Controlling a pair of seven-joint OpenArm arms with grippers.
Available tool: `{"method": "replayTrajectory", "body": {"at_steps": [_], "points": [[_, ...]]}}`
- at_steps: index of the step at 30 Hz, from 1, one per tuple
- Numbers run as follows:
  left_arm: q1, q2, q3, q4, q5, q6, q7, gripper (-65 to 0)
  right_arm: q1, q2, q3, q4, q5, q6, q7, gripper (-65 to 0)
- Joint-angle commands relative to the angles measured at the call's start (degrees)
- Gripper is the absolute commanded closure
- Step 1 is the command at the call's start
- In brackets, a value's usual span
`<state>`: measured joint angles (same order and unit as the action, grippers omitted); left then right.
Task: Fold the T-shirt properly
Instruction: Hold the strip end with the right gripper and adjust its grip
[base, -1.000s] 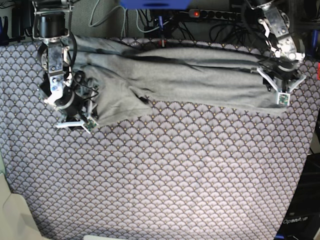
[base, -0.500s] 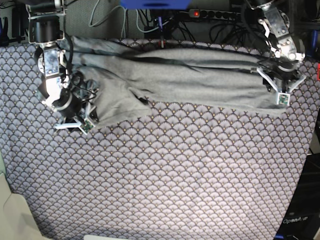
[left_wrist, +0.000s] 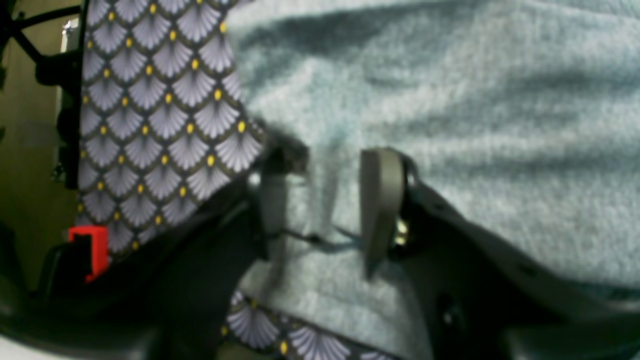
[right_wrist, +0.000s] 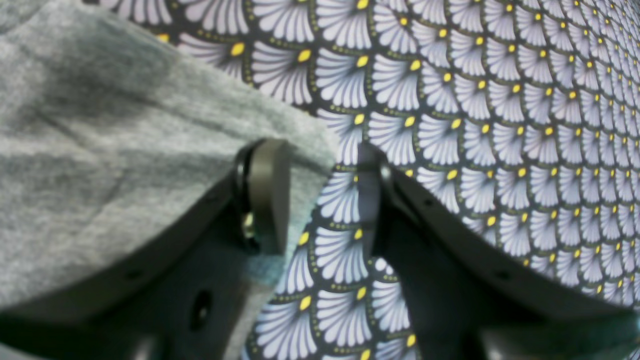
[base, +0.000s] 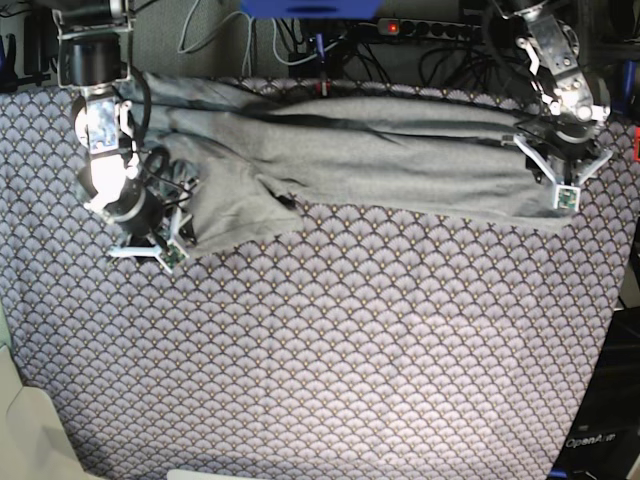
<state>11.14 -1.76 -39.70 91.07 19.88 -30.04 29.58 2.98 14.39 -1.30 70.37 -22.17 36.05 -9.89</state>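
Note:
The light grey T-shirt (base: 380, 160) lies bunched in a long band across the far part of the table, with a flap hanging down at its left end. My right gripper (base: 150, 245) is at that flap's lower corner. In the right wrist view the right gripper (right_wrist: 322, 200) is open: one finger (right_wrist: 267, 190) sits on the T-shirt (right_wrist: 100, 150) edge, the other over bare cloth. My left gripper (base: 560, 175) is above the shirt's right end. Up close the left gripper (left_wrist: 325, 200) stands open, with a low ridge of the T-shirt (left_wrist: 450, 100) below its fingers.
The purple scallop-patterned tablecloth (base: 350, 350) covers the whole table. Cables and a power strip (base: 440, 28) run behind the far edge. The table's right edge (base: 612, 330) drops off close to the left arm. A pale object (base: 30, 430) sits at the near left corner.
The right arm has shifted a little to the left, its gripper staying at the flap's corner. The left arm and the shirt's right end have not moved.

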Motion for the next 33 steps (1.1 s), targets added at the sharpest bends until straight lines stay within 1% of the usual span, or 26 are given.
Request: {"method": "replayTrajectory", "body": {"at_steps": [1,4,6,8,20,22,23,27,28,33], "points": [[-0.28,-0.57,-0.17,0.93,-0.41,0.37,-1.23,-25.2,-3.20,-0.19,-0.59,-2.46,-6.88,3.95,-13.80,-24.5],[-0.02,-0.57,-0.25,1.37,-0.41,0.37,-1.23,-25.2,-3.99,-0.81,-0.41,-2.37,-2.75,3.95,-13.71,-24.5],[0.07,-0.57,-0.43,1.37,-0.41,0.37,-1.23,-25.2,-3.99,-0.90,-0.33,-2.37,1.21,3.95,-14.15,-24.5],[0.07,-0.48,-2.19,1.37,-0.41,0.37,-1.23,-25.2,-4.08,-0.72,-0.33,-2.37,4.02,3.95,-14.33,-24.5],[-0.10,-0.48,-2.98,1.28,-0.41,0.37,-1.23,-25.2,-4.61,-1.07,-0.68,-2.46,4.64,3.95,-14.33,-23.1],[-0.10,-0.48,-2.89,1.28,-0.41,0.37,-1.23,-25.2,-4.52,-1.07,-0.68,-2.46,4.64,3.95,-14.33,-19.6],[-0.19,-0.48,-2.89,1.28,-0.41,0.37,-1.23,-25.2,-4.43,-1.07,-0.68,-2.46,4.64,3.95,-14.33,-16.7],[-0.19,-0.48,-2.89,1.28,-0.41,0.37,-1.23,-25.2,-3.99,-1.07,-0.68,-2.46,4.64,3.95,-14.33,-1.3],[-0.19,-0.48,-2.89,1.28,-0.41,0.37,-1.23,-25.2,-3.99,-1.07,-0.68,-2.46,4.64,3.95,-14.24,0.0],[-0.19,-0.48,-2.89,1.37,-0.41,0.37,-1.23,-25.2,-3.12,-0.81,-0.50,-1.93,4.55,3.95,-13.80,0.0]]}}
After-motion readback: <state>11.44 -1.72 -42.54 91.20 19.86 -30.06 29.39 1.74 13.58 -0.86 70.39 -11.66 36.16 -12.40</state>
